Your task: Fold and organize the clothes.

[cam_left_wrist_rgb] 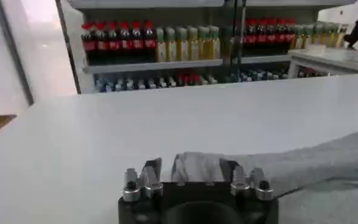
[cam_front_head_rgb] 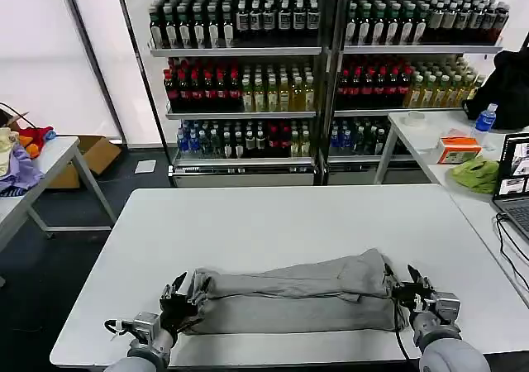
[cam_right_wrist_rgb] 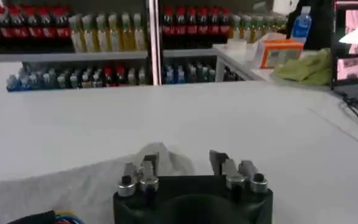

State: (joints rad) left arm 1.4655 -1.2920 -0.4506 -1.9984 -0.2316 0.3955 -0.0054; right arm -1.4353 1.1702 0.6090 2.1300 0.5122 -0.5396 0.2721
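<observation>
The grey T-shirt point(cam_front_head_rgb: 293, 298) lies in a folded band on the table point(cam_front_head_rgb: 273, 223), its long axis running from the left gripper point(cam_front_head_rgb: 178, 299) to the right gripper point(cam_front_head_rgb: 411, 288). Each gripper sits spread wide at its own end, equally near.

Mock shop in lab: bottle-stocked shelves point(cam_front_head_rgb: 248, 74), white worktables point(cam_front_head_rgb: 289, 223), laptop point(cam_front_head_rgb: 514, 182).

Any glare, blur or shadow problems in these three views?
Head view: bright backlight at the upper left, table evenly lit, only soft shadow under the T-shirt. Left wrist view: shelf bottles soft and smeared, left gripper sharper. Right wrist view: background likewise blurred, screen at the edge blown out pink-white, right gripper readable.
</observation>
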